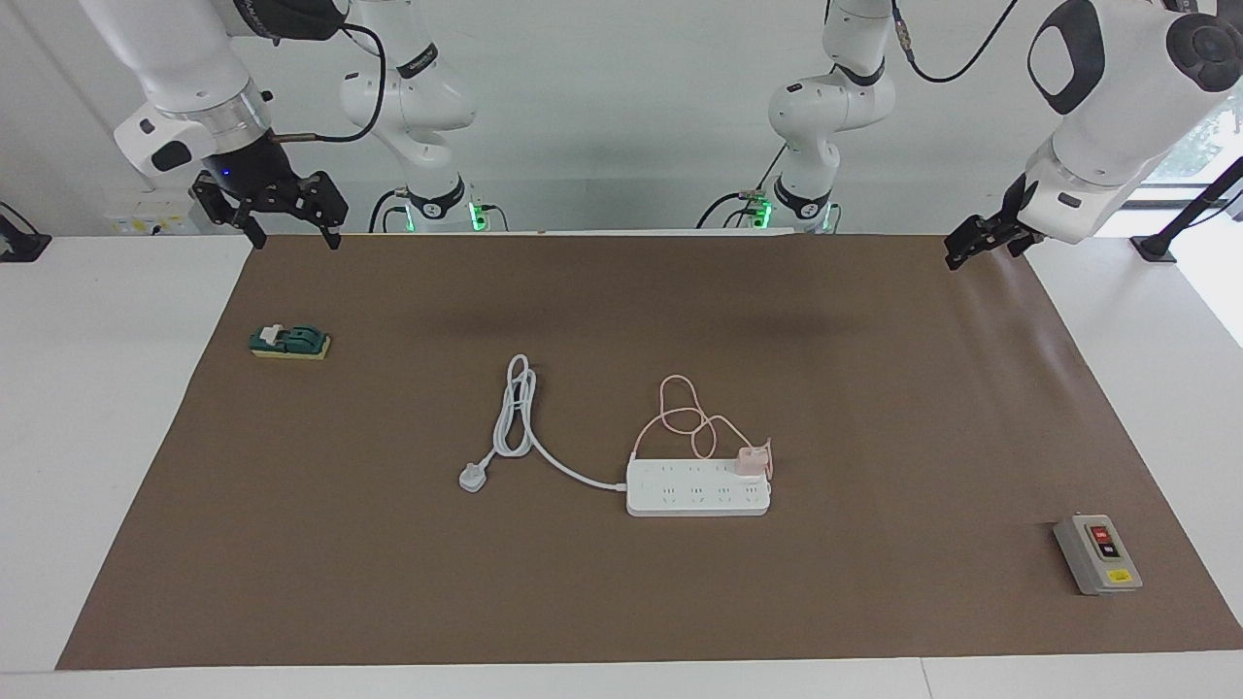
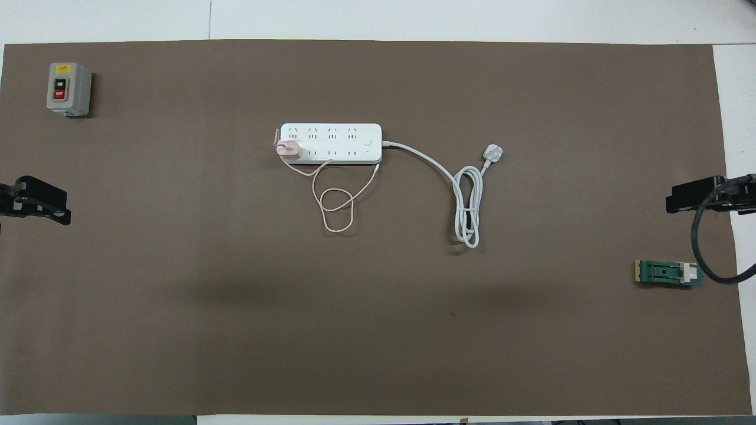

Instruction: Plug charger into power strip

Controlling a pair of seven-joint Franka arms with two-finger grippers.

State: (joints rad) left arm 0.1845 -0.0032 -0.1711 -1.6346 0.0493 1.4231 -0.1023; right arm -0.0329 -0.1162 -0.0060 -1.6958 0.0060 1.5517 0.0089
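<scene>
I see the strip [image 1: 697,486] lying flat near the middle of the brown mat [image 1: 874,388], its long side running across the table. The charger [image 1: 750,461] sits on top of the strip, at the end toward the left arm, in the row of outlets nearer the robots; it looks seated in a socket, though I cannot tell how fully. Its thin pink cable [image 1: 685,417] curls in loose loops on the mat just beside the strip, on the side nearer the robots.

The strip's thick white cord [image 1: 520,413] leaves the end toward the right arm, folds into a long loop, and ends in a grey-white plug [image 1: 473,477] lying on the mat.

My left gripper [image 1: 976,243] hangs over the mat's edge at the left arm's end of the table, holding nothing; I cannot tell how its fingers stand. My right gripper [image 1: 288,228] hangs over the mat's edge at the right arm's end, fingers spread apart and empty. Both are well apart from the strip.

A small green block [image 1: 290,341] on a yellow base rests on the mat toward the right arm's end. A grey switch box [image 1: 1097,554] with red and black buttons sits toward the left arm's end, farther from the robots than the strip.
</scene>
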